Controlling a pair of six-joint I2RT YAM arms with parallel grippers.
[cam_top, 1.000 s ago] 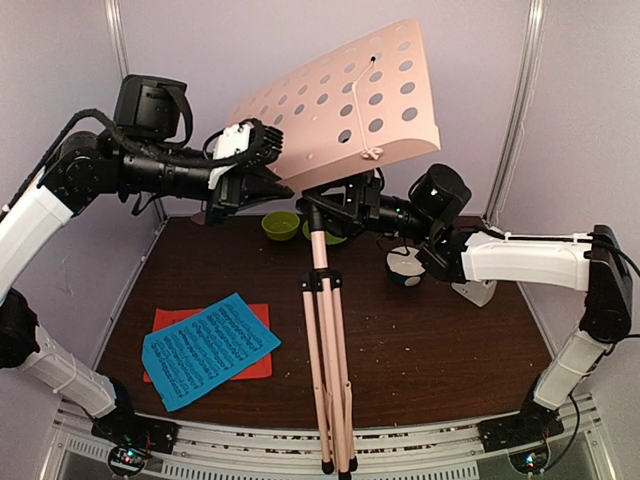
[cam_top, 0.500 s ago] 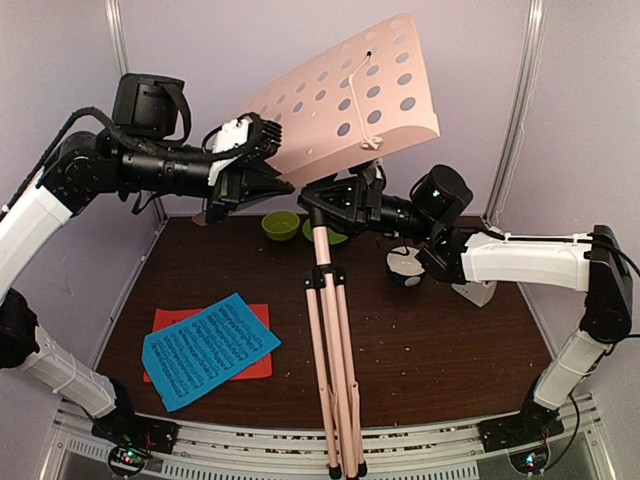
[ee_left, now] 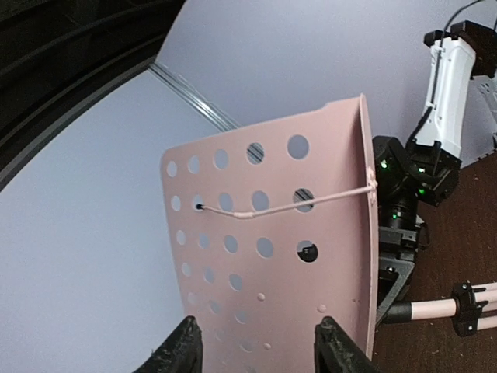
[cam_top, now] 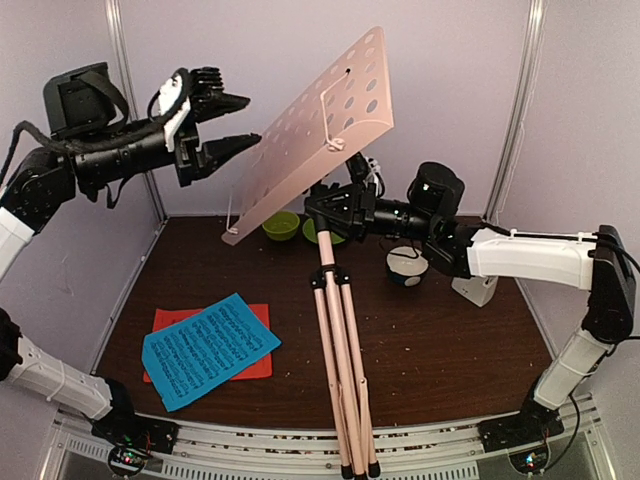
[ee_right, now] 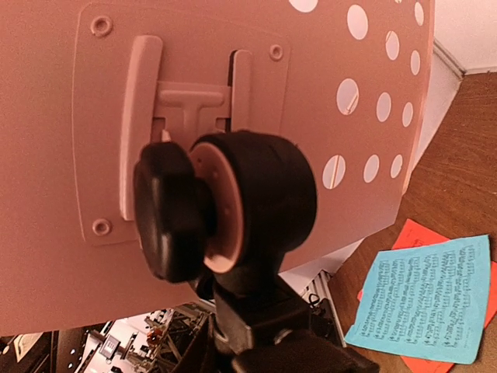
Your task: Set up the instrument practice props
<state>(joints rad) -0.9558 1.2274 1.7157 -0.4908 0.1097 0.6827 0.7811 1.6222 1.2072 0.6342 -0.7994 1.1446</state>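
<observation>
Stand feet: the pale pink music stand [cam_top: 337, 330] has its three legs folded together. The feet sit at the near table [cam_top: 450, 370] edge, far below the right jaws.
Sheets: the blue sheet [cam_top: 210, 350] lies flat on top of the red sheet [cam_top: 258, 366]. Both are well below the left jaws and low to the left of the right jaws, and neither arm touches them.
Metronome: the white metronome [cam_top: 477, 288] stands behind the right forearm, off to the right of the right jaws.
Other things: a small white bowl [cam_top: 405, 268] sits just under the right arm, and a lime green bowl [cam_top: 280, 225] lies below and left of the right jaws.
Right jaws: the right gripper [cam_top: 322, 208] appears clamped on the stand's neck, just under the desk. With its legs shut the stand likely depends on this grip.
Desk: the hole-dotted desk [cam_top: 320, 130] sits directly above the right jaws. Its long axis slants from low-left up to high-right.
Left jaws: the left gripper [cam_top: 250, 120] is spread wide and holds nothing. The left wrist view shows both fingers [ee_left: 183, 351] apart, with the desk face straight ahead between them.
Deciding relation: the desk lies just to the right of the left jaws, close but not touching, with its slanted edge facing them.
Nearer arm: the left arm is nearer the desk's free edge, while the right arm is busy with the neck.
Step in hand: probably setting the desk's tilt. The legs are not yet spread.
</observation>
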